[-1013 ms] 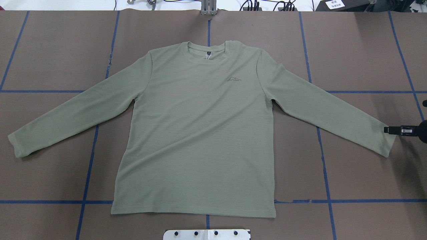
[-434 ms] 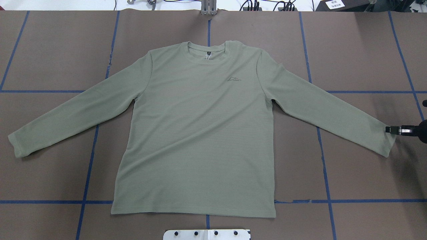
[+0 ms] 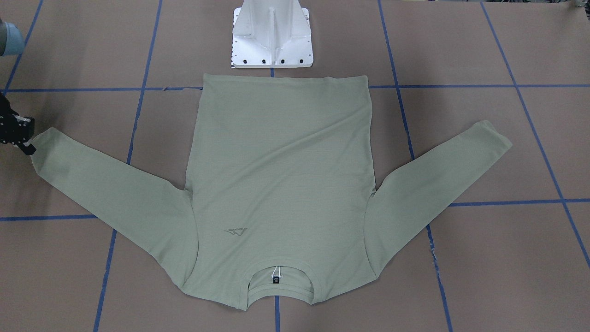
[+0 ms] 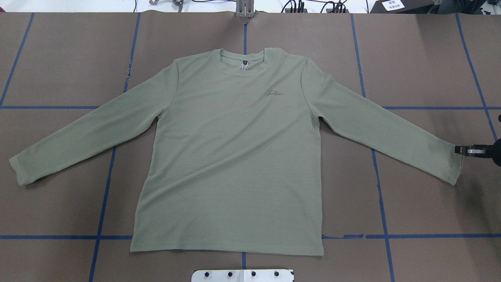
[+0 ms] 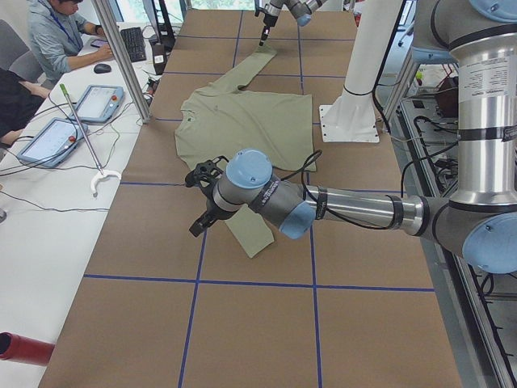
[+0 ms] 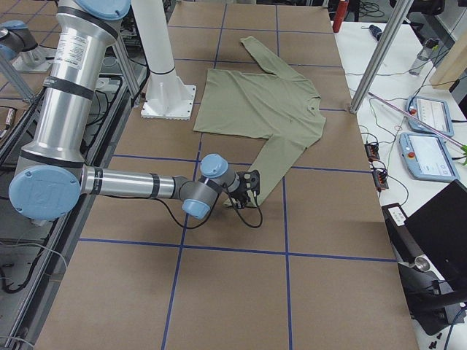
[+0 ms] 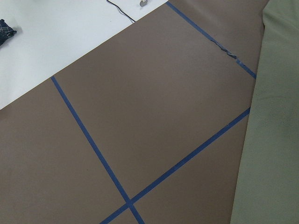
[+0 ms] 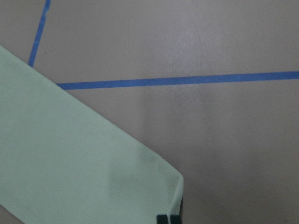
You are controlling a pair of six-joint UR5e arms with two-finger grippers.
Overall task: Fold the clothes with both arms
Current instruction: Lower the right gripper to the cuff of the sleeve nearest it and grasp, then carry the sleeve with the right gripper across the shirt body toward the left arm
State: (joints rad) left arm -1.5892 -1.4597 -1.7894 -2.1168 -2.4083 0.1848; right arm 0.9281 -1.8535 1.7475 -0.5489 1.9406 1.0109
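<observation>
Near the base (image 4: 242, 275), the shirt (image 4: 231, 164) lies flat on the bench (image 4: 411, 58), collar (image 4: 242, 58) farthest, soft and floppy; I would pinch its cuffs (image 4: 19, 170). Right fingers (image 8: 162, 219) sit closed at the right cuff's edge; how the left fingers (image 5: 202, 221) stand I cannot tell.

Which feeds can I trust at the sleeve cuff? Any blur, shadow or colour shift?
Right wrist view: soft focus, the pale sage-green long-sleeved knit shirt looks washed-out mint; the black claw right gripper shows only at the bottom edge. Overhead view: sharp, though a dark shadow lies on the brown paper-covered table beside that gripper. Left wrist view: crisp, evenly lit.
</observation>
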